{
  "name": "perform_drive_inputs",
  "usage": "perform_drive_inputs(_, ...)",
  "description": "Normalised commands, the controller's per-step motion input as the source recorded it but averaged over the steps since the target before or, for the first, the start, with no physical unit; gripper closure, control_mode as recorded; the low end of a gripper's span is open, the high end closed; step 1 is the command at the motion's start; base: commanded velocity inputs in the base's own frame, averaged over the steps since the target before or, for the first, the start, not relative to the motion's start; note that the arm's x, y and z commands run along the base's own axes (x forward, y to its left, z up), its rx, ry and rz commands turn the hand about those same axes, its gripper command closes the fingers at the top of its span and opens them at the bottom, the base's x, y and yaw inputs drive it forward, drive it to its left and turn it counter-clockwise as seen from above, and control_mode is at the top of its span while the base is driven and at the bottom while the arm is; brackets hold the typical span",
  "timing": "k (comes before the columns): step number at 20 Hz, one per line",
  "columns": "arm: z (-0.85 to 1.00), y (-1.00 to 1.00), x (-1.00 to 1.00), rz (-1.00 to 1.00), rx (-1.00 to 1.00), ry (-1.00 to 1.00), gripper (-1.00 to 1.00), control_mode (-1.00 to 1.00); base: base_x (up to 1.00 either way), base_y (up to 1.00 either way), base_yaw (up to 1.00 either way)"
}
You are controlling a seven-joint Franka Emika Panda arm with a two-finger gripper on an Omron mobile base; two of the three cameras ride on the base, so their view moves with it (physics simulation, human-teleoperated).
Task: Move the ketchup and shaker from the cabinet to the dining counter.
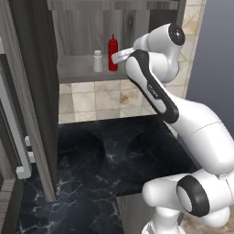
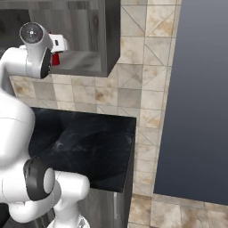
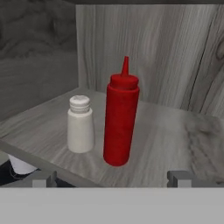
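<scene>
The ketchup (image 3: pixel 121 122), a slim red squeeze bottle, stands upright on the shelf of the open cabinet (image 3: pixel 175 131). The shaker (image 3: pixel 80 124), stubby and pale, stands close at its left without touching it. My gripper (image 3: pixel 112 179) is open at the shelf's front edge, a short way from the ketchup, holding nothing. From the left base view the ketchup (image 1: pixel 113 53) and shaker (image 1: pixel 98 61) stand on the cabinet (image 1: pixel 77 68) shelf with my gripper (image 1: pixel 119 56) just right of the bottle. In the right base view the ketchup (image 2: pixel 55 59) peeks out beside my hand.
The cabinet door (image 1: pixel 32 91) hangs open at the left, edge on. A black white-veined counter top (image 1: pixel 114 155) lies below against a tiled wall (image 1: pixel 100 98); I cannot tell if it is the dining counter. It ends at the right (image 2: pixel 129 147) beside a dark blue wall (image 2: pixel 200 89).
</scene>
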Motion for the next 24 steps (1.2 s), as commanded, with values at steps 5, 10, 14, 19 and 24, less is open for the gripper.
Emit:
perform_drive_inputs(5,-0.17,0.06,0.14,0.02,0.00,0.01,-1.00,-1.00,0.00,0.00,0.00)
perform_drive_inputs(10,-0.08,0.01,0.14,0.01,0.00,0.00,-1.00,-1.00,0.00,0.00,0.00)
perform_drive_inputs(14,-0.01,0.00,0.15,0.01,0.00,0.01,-1.00,-1.00,0.00,0.00,0.00)
perform_drive_inputs(19,0.00,0.01,0.11,0.01,0.00,0.03,-1.00,-1.00,0.00,0.00,0.00)
perform_drive_inputs(24,-0.01,0.03,0.10,0.01,0.00,0.06,-1.00,-1.00,0.00,0.00,0.00)
